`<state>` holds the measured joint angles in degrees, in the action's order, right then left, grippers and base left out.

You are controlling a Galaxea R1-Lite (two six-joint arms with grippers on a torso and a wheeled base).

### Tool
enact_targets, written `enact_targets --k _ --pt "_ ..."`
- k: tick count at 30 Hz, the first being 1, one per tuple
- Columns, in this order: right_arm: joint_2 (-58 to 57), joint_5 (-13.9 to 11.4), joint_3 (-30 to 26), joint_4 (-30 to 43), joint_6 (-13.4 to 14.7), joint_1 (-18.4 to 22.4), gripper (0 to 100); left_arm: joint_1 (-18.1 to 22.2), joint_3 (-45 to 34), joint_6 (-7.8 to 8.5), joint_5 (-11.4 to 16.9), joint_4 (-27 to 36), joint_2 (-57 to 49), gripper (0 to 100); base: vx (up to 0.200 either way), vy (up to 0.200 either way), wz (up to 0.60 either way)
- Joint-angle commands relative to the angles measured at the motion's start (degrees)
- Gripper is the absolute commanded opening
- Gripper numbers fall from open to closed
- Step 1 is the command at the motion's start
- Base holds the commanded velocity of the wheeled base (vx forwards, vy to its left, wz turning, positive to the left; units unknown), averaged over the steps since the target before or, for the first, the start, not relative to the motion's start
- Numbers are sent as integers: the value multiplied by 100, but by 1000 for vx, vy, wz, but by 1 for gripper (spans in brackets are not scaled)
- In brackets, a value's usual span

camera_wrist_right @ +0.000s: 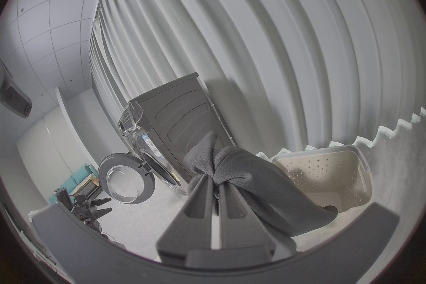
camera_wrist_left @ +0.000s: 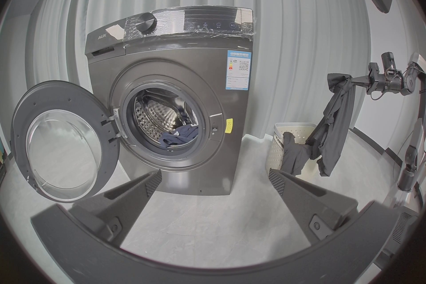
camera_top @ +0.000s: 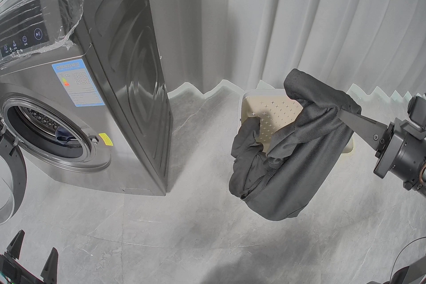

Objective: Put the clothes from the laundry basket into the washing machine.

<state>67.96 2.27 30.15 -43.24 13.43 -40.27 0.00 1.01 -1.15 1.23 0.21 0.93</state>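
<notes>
Grey garment (camera_top: pixel 290 165) hangs pinched in our right pincer (camera_top: pixel 344 113), high over the laundry basket (camera_top: pixel 266 109) to clear its rim, we judge; left pincer (camera_top: pixel 34 249) spread.

The washing machine (camera_top: pixel 88 89) is set at the left; the laundry basket (camera_top: pixel 270 114) is placed to its right, before the curtain (camera_top: pixel 288 9); a garment (camera_top: pixel 288 174) is held by the right gripper (camera_top: pixel 342 112) above the basket.

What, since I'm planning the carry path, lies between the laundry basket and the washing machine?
Bare floor, seen in the head view between laundry basket and washing machine.
</notes>
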Motion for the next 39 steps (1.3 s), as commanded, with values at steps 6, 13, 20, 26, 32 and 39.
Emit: enact_targets --k 6,13,20,26,32,39 --pt "24 2 -9 0 -16 10 0 0 -84 -8 0 -3 -84 100 -200 0 0" --pt "24 2 -18 0 -16 10 0 0 -84 0 0 -3 -84 100 -200 0 0" --pt "24 2 -26 0 -16 10 0 0 -84 0 0 -3 -84 100 0 29 0" --pt "33 2 -26 0 -16 1 0 0 -84 0 9 -3 -84 100 0 200 0" --pt "33 -7 -26 0 -7 1 0 0 -84 0 0 -3 -84 100 0 200 0" --pt "33 -69 -35 0 -7 1 0 0 -84 0 0 -3 -84 100 0 200 0"
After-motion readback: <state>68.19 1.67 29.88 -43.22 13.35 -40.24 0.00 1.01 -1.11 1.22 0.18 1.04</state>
